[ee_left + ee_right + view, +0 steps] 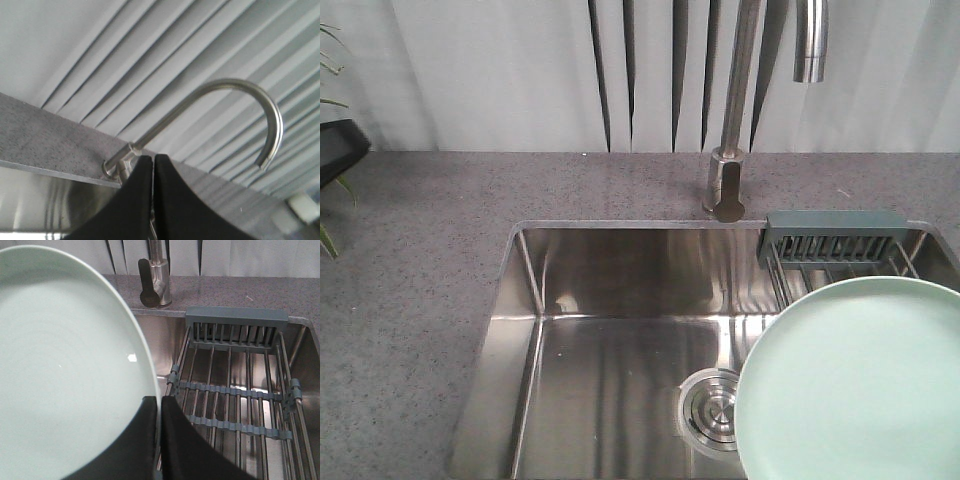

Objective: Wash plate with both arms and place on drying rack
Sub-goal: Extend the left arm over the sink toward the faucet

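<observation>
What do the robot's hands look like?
Only the fingers show, seen from the wrist cameras. The left gripper and the right gripper each have two plain matte black fingers, broad at the base and curving in to narrow tips. No markings or cables are visible, and the arms themselves are out of view.

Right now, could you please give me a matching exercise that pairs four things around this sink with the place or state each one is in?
Things:
1. plate
2. drying rack
3. drain
4. left gripper

Places or states:
A. shut, with nothing between its fingers, pointing toward the faucet
B. set in the floor of the sink
C. lying across the right end of the sink
D. clamped at its rim by the right gripper

Pairs: 1-D, 2-C, 3-B, 4-A
</observation>
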{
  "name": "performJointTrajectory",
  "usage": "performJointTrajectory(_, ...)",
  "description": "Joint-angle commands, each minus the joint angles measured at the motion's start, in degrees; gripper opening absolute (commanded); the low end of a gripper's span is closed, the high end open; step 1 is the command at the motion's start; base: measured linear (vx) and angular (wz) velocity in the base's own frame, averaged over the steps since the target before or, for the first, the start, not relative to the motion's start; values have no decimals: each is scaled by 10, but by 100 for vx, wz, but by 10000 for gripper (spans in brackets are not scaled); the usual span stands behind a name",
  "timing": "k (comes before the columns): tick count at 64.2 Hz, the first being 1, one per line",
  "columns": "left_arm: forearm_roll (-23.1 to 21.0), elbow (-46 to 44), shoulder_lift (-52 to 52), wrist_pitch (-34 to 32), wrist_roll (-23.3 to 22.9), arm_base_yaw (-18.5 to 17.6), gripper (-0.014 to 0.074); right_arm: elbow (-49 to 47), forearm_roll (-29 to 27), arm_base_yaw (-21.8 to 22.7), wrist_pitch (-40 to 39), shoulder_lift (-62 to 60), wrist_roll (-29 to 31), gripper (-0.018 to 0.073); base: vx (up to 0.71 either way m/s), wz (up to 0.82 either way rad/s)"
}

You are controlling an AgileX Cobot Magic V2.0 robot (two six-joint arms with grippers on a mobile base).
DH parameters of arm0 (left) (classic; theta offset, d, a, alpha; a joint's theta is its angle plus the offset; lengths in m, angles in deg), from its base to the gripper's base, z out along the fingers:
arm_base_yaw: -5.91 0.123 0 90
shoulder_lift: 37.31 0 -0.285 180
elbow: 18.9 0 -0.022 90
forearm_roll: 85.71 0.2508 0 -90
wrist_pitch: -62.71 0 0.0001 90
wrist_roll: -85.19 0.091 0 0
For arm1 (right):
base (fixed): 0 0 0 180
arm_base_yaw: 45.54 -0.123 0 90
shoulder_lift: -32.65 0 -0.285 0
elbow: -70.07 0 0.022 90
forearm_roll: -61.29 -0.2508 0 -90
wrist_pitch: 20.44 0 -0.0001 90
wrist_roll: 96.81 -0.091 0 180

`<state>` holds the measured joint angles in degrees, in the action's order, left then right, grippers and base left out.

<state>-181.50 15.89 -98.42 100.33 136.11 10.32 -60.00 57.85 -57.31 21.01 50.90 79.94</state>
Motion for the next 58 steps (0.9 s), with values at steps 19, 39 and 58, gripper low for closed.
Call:
performJointTrajectory(19,-67,-143,-211,87,81,-86,404,-15,2,2,-46,7,1,-5,0,0)
performJointTrajectory(39,-67,-309,-393,18,81,-207,638,-15,2,2,-46,7,1,-5,0,0)
performJointTrajectory(58,-67,-473,-553,-14,69,-265,574,-15,2,2,-45,7,1,-5,0,0)
